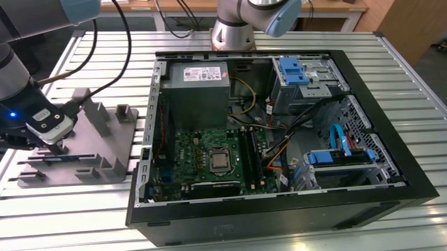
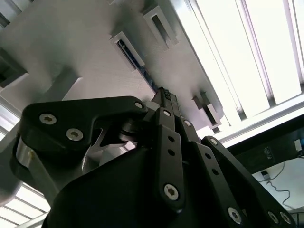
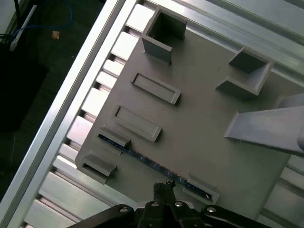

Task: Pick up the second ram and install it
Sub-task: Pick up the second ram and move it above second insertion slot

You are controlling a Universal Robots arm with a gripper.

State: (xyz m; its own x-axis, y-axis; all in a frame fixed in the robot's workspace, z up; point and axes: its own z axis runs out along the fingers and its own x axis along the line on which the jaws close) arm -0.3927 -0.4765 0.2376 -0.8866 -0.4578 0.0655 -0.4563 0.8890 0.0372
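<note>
In the exterior view, the black end effector was down over the left side of the grey plastic block with upright posts, which lay on the slatted metal surface. The thin dark blue-green circuit-board stick lay in that block's long slot.

In the second wrist view, we saw the end effector drawn together near the stick, above the block.

In the first wrist view, the end effector was closed near the stick, which sat between two brackets of the block.

Thin dark-blue second ram sits edgewise in grey block.
</note>
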